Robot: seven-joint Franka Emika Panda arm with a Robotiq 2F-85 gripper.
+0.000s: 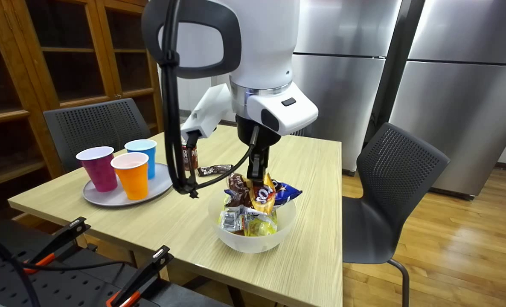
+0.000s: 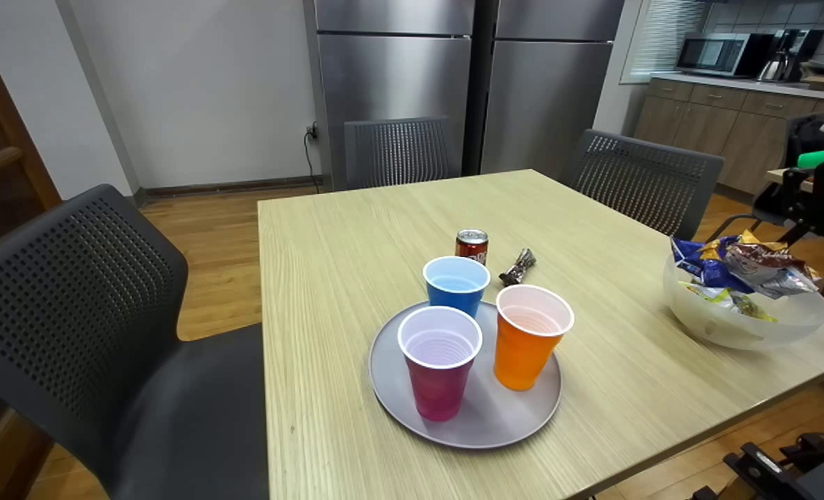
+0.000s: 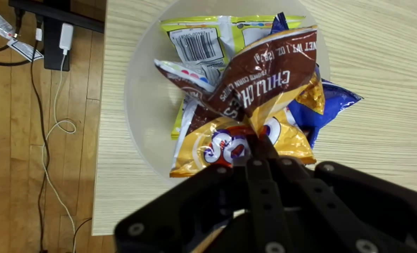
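Brown-orange chip bag (image 3: pixel 278 73) | creased between the tips of the fingers (image 3: pixel 260 172) | nearly together, pinching it

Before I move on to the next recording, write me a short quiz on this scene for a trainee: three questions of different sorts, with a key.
1. True or false: the gripper stands wide open.
2. How many cups stand on the gray plate, and in what colors?
3. Choose one. The yellow bag with the barcode panel lies:
(a) on the gray plate
(b) in the translucent bowl
(c) on a chair

Key
1. False: it is shut, pinching the orange-and-brown chip bag.
2. Three: purple, orange and blue.
3. (b)
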